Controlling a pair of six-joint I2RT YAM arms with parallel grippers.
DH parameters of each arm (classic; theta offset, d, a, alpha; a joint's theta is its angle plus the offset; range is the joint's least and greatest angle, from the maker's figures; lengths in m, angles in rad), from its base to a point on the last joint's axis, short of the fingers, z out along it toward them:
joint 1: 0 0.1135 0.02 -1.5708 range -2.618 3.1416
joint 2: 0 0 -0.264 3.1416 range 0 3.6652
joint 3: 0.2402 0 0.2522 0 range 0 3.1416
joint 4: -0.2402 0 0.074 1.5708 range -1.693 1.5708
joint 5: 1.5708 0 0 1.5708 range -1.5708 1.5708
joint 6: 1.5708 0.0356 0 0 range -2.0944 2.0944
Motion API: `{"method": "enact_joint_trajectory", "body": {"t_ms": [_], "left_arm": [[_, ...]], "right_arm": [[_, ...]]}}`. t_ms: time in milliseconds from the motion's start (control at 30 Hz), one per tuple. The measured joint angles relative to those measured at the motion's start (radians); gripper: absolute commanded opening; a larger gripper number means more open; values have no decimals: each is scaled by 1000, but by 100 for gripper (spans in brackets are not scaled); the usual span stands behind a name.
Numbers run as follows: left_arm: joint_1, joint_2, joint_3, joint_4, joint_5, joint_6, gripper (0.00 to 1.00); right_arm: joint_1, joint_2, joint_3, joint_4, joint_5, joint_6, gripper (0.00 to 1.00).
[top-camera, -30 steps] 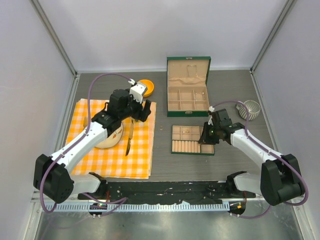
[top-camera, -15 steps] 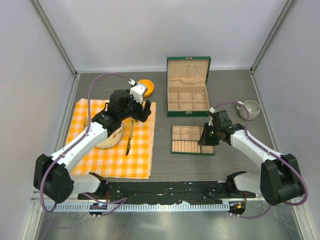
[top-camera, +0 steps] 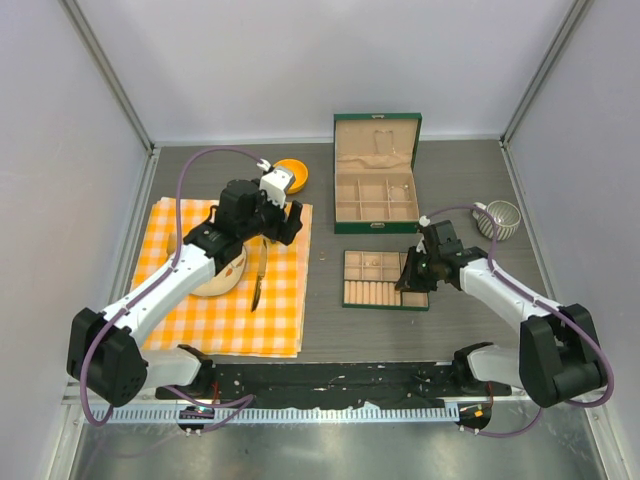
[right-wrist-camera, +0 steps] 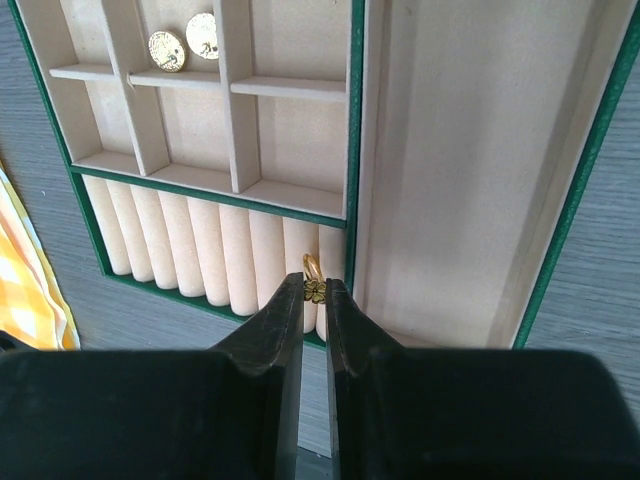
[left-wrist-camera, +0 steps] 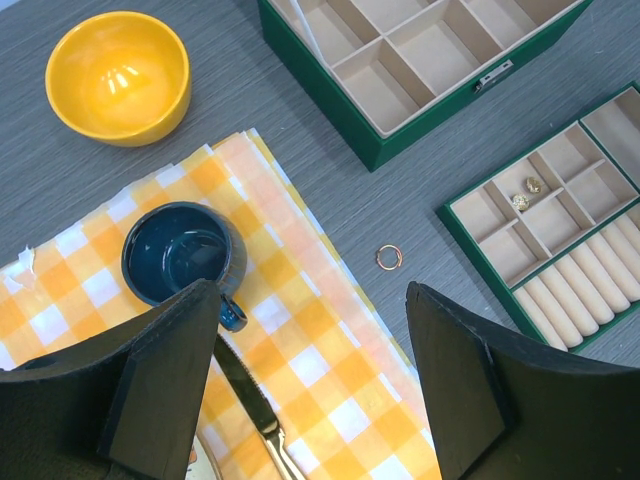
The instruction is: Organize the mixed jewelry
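One pinched ring (right-wrist-camera: 314, 287): small and gold with a tiny charm, caught between the nearly closed tips of the right gripper (right-wrist-camera: 314, 296), at the end of the roll row in the green tray (right-wrist-camera: 352, 120). Only the right wrist view shows it.
Loose ring (left-wrist-camera: 389, 258): gold, lying on the bare grey table (left-wrist-camera: 330, 190) between the checkered cloth (left-wrist-camera: 300, 350) and the tray. It is plain in the left wrist view but a mere speck from above.
Two studs (right-wrist-camera: 167, 50): gold, side by side in one small tray compartment.
Hard to make out: whether the pinched ring touches the rolls.
Left gripper (left-wrist-camera: 312, 330): jaws spread wide, holding nothing, hovering over the cloth near a dark blue cup (left-wrist-camera: 183, 255) and a knife (left-wrist-camera: 250, 410).
Right arm (top-camera: 500, 288): stretched in from the right, gripper tipped down at the tray.
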Motion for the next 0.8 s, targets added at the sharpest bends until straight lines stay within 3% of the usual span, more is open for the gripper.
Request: {"method": "enact_joint_trajectory", "body": {"t_ms": [800], "left_arm": [[0,0,-1,1,25,0,79]], "right_arm": [[-30,40,4,14,-4,30,1]]}}
